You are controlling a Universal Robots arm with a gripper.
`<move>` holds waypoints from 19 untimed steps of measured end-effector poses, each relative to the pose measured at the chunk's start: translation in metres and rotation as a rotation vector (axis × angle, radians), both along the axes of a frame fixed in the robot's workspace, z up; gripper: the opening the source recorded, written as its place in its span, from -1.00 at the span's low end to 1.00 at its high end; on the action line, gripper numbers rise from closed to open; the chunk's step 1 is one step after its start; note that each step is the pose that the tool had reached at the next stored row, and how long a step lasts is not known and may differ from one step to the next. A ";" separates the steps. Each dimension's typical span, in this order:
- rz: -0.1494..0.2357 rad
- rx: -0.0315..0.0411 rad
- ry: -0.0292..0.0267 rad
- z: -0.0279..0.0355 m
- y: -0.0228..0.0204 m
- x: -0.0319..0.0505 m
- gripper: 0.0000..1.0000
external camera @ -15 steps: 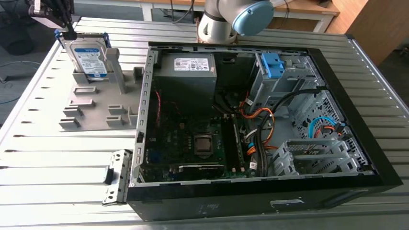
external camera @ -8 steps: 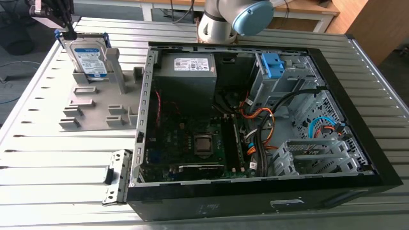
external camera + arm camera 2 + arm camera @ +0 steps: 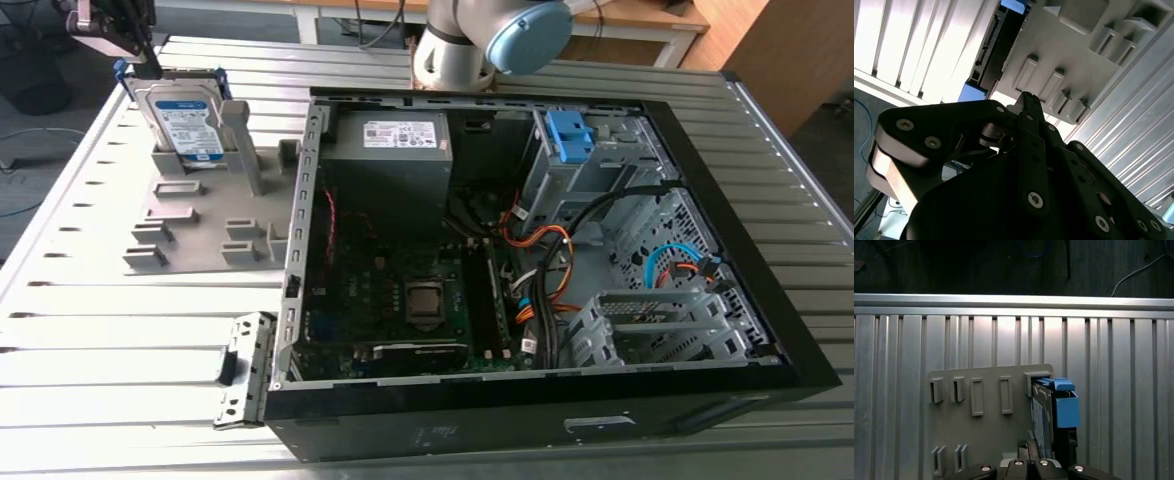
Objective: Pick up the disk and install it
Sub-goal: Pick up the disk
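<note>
Black gripper [image 3: 1026, 100] looms close to the lens in the second wrist view, its tip aimed at the grey holder [image 3: 1064, 55] on the ribbed metal table [image 3: 80, 330]. It is shut, and nothing is seen in its grasp.

Just below it, the disk [image 3: 184, 118] stands on edge in that holder. Its white-and-blue label faces the exterior camera, and a blue bracket [image 3: 1066, 407] frames its rim.

From above, in the first wrist view, the disk presents its thin upper edge, with its long axis running straight away from the gripper. The gripper hangs over the nearer end and appears set a shade toward the labelled face. The relation that counts is therefore vertical: the disk lies under the gripper, upright, lengthwise in line with it, and not yet lifted.

Beyond the disk, well apart from the gripper, the open computer case [image 3: 534, 250] lies on its side on the table. Its grey power supply [image 3: 387, 140] sits nearer the holder, and the drive cage with its blue latch [image 3: 567, 135] sits farther off.
</note>
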State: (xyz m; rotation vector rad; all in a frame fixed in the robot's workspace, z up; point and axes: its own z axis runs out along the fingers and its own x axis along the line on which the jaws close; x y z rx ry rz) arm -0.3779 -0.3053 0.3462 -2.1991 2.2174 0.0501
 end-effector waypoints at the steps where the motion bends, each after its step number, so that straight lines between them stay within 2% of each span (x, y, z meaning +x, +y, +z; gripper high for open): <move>1: -0.001 0.0000 0.0000 -0.0001 0.0000 0.0000 -0.79; 6: -0.043 -0.0003 0.0001 -0.0009 -0.0001 -0.0001 -0.79; 18: -0.046 -0.0003 -0.0001 -0.0010 -0.0001 -0.0001 -0.77; 19: -0.046 -0.0003 -0.0001 -0.0010 -0.0001 -0.0001 -0.54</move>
